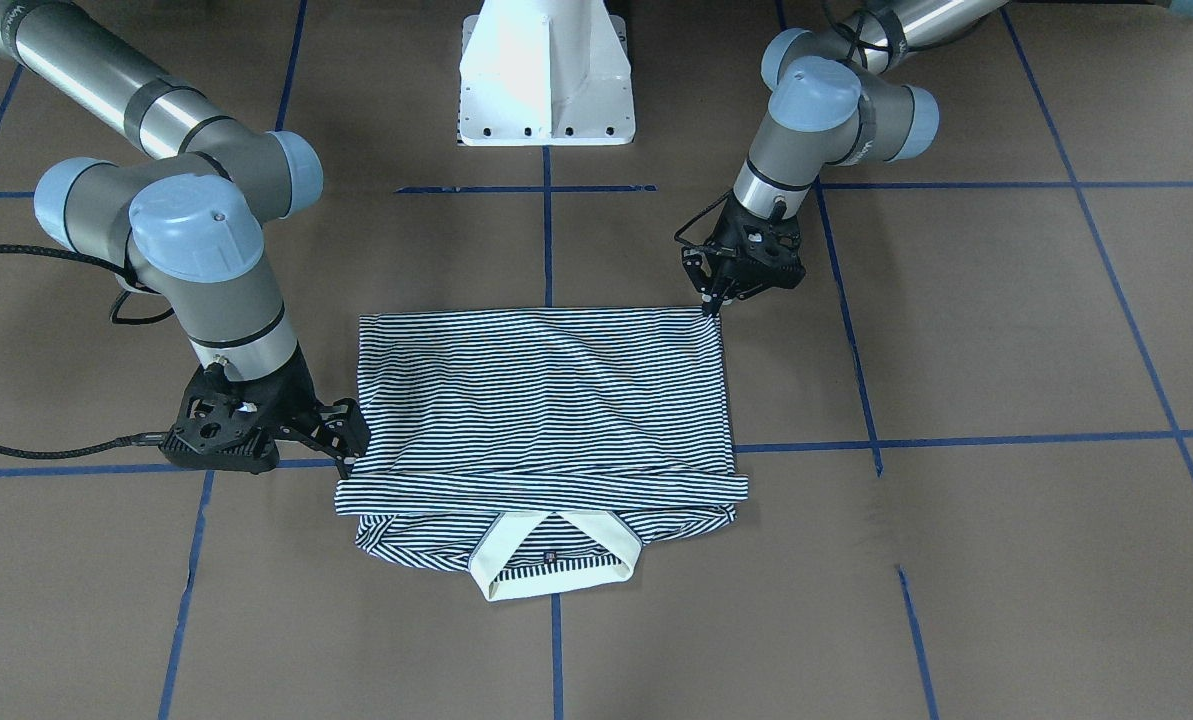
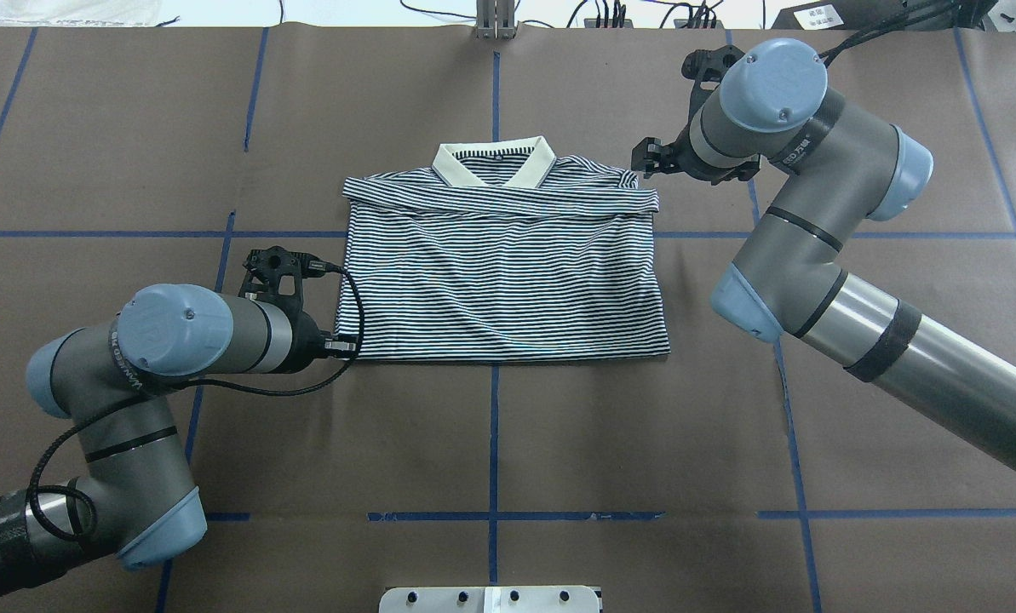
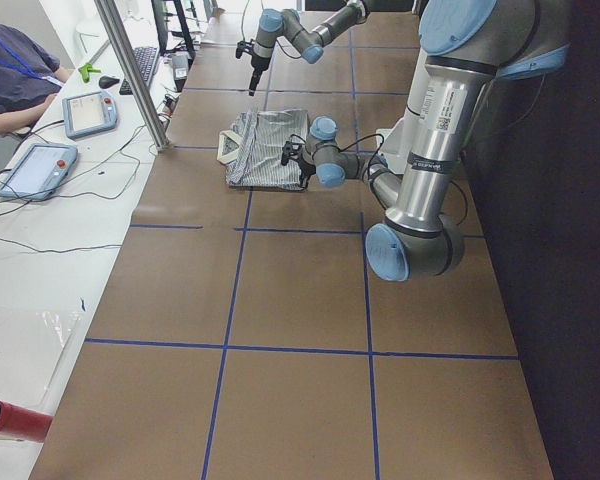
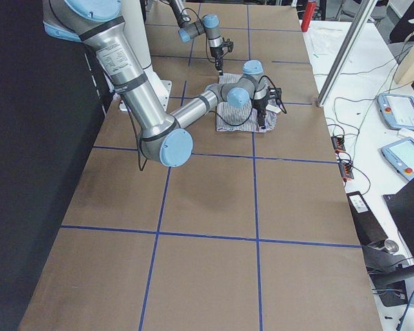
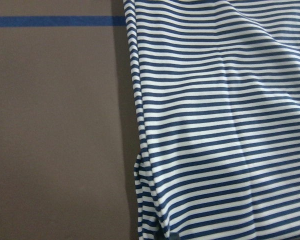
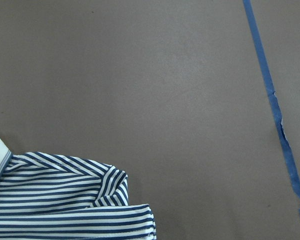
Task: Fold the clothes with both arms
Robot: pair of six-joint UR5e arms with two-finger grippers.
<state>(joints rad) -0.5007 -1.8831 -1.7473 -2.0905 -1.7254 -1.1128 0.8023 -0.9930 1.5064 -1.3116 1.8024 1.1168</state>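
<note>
Polo shirt [image 2: 508,281] lying folded flat mid-worktop [image 2: 559,443], cream collar [image 2: 495,162] on the far side, left pincer [image 1: 713,300] tip down at the near left corner, grip unreadable, right pincer [image 1: 354,440] beside the far right corner, grip unreadable too.

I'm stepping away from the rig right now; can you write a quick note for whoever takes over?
Left pincer: tips at the polo shirt's robot-side left corner; grip unclear.
Right pincer: beside its far right corner; grip unclear.
The garment lies flat on the table.
Done: hem folded up, stopping short of the collar.
To do: likely a short drag of the corner to turn the shirt, then release.
</note>
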